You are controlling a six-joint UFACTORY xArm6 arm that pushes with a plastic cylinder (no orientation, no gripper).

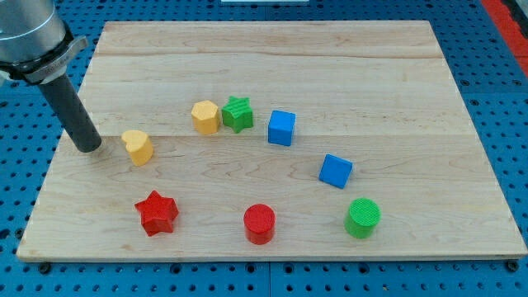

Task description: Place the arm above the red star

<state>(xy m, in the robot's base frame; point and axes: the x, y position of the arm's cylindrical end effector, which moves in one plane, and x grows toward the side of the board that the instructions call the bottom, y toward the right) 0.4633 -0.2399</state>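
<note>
Pale wood-grain desk [396, 74] with faint lengthwise streaks, over a blue perforated base [25, 190]. Red star [157, 213], red cylinder [259, 223]. Green star [238, 113], green cylinder [363, 218]. Two blue cubes [281, 128] [336, 171]. Two yellow blocks [205, 116] [139, 147]. Dark, near-black rod ending in my tip [88, 148].

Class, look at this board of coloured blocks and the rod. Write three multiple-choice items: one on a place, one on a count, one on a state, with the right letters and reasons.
1. Where does my tip stand?
A. at the view's left, beside the yellow block
B. on the green cylinder
C. between the blue cubes

2. How many red blocks lie on the board?
A. one
B. two
C. four

3. The yellow hexagon and green star are:
A. stacked
B. far apart
C. side by side, about touching

Answers:
1 A, the tip sits left of that block.
2 B, the red star and red cylinder.
3 C, they adjoin.
</note>
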